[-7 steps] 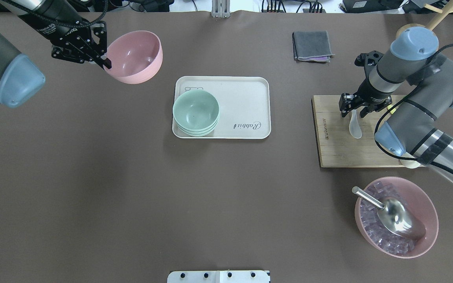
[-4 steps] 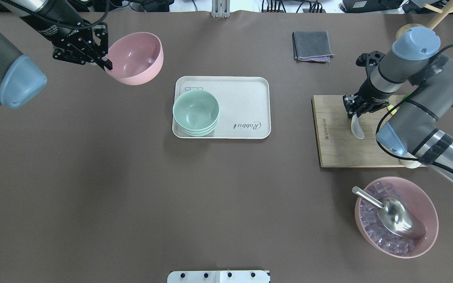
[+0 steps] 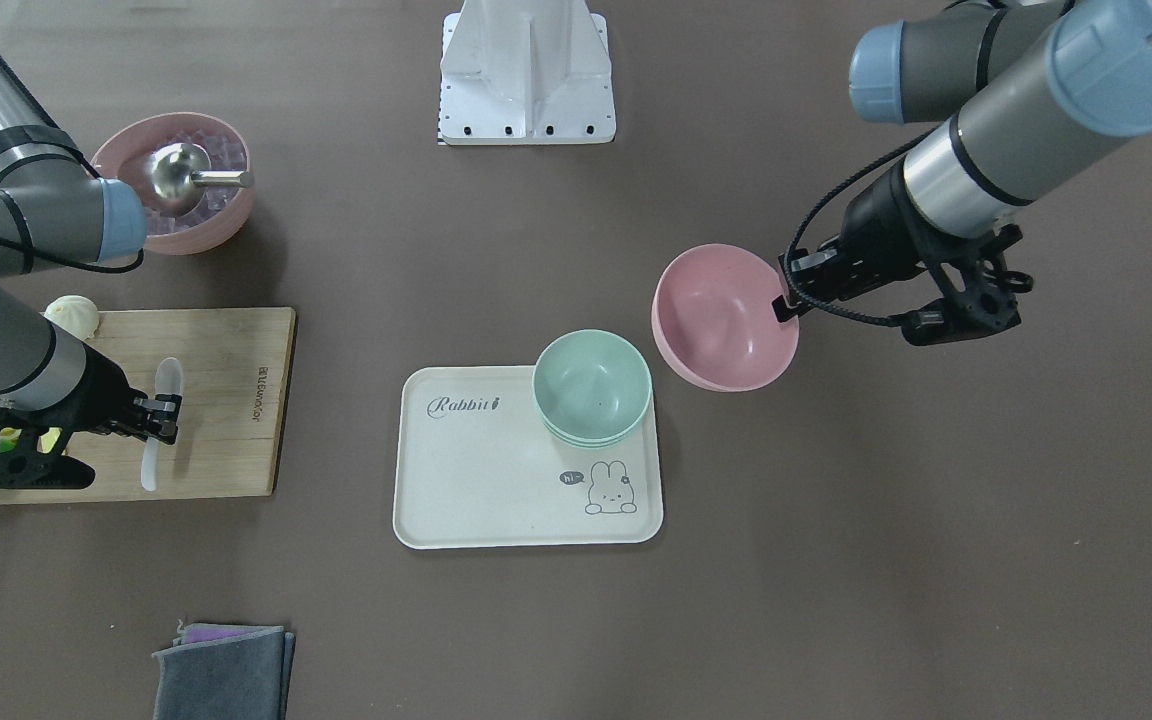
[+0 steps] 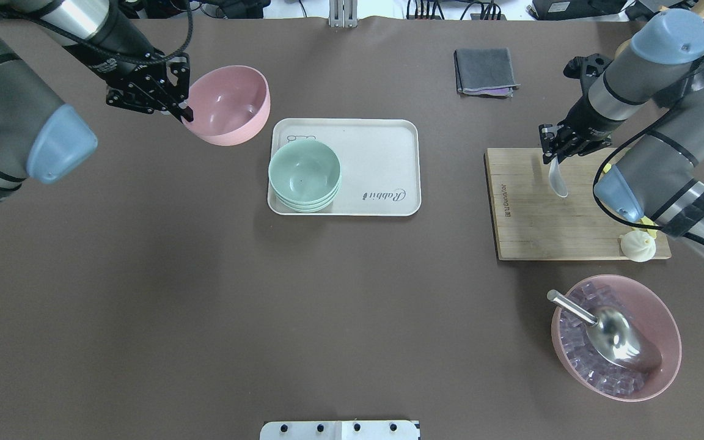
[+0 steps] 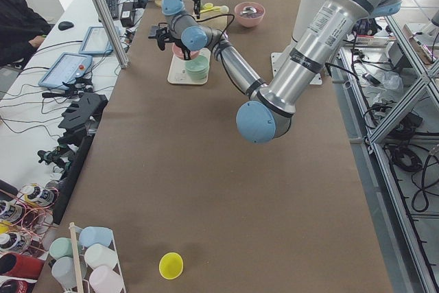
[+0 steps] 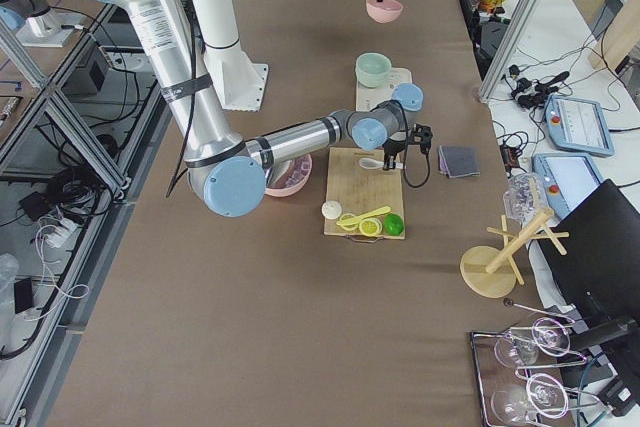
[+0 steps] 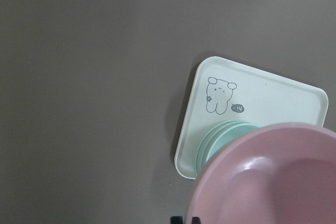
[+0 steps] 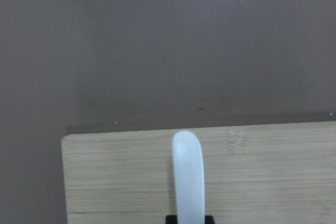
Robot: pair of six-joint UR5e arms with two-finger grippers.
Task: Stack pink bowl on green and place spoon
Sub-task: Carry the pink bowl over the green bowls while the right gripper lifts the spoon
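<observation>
My left gripper (image 4: 184, 113) is shut on the left rim of the small pink bowl (image 4: 230, 104) and holds it in the air just left of the tray (image 4: 382, 146). The green bowls (image 4: 304, 174) sit nested in the tray's left end. In the left wrist view the pink bowl (image 7: 273, 177) partly covers the green stack (image 7: 223, 135). My right gripper (image 4: 552, 157) is shut on the handle of the white spoon (image 4: 558, 182), just above the wooden board (image 4: 529, 226). The right wrist view shows the spoon (image 8: 188, 177) sticking out from the fingers.
A larger pink bowl (image 4: 663, 318) with ice cubes and a steel scoop (image 4: 608, 330) stands at the near right. A white bun (image 4: 637, 245) lies on the board's corner. A folded grey cloth (image 4: 485, 71) lies at the far side.
My left gripper carried the pink bowl right, towards the tray. My right gripper closed on the spoon's handle and began to lift it.
</observation>
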